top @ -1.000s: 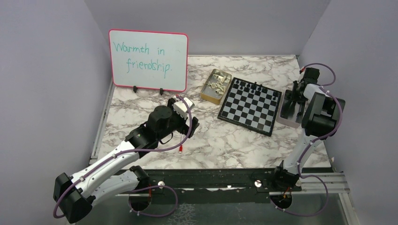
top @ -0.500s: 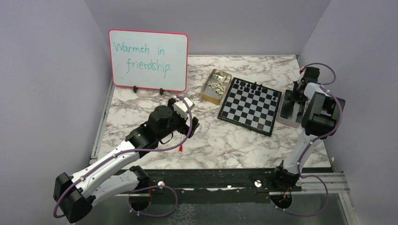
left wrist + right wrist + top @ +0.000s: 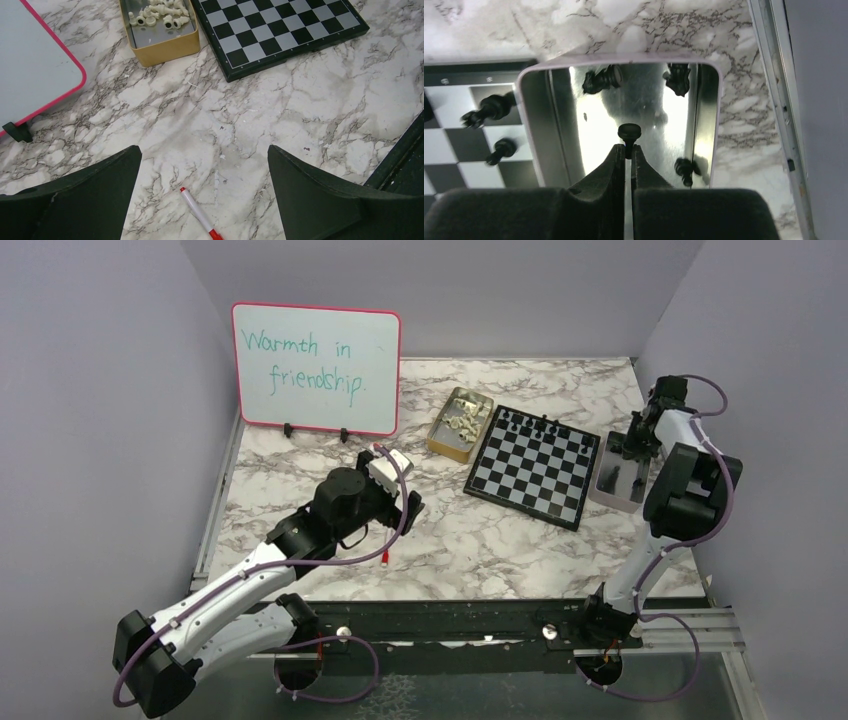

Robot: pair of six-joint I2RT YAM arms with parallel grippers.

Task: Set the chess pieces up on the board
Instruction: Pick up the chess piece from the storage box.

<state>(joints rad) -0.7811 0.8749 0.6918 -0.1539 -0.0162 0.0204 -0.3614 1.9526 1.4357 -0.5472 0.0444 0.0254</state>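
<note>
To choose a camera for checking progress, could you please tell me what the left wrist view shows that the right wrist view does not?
Only left wrist: a tan tin of cream chess pieces, the corner of a pink-framed whiteboard and a red-tipped marker. Only right wrist: a silvery tray of black chess pieces, plus a round-headed black piece pinched between the jaws. Both: the chessboard and marble table.

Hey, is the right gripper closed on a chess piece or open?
Shut on a black piece: the wrist view shows the right gripper pinching its stem, jaws nearly touching, over the metal tray.
</note>
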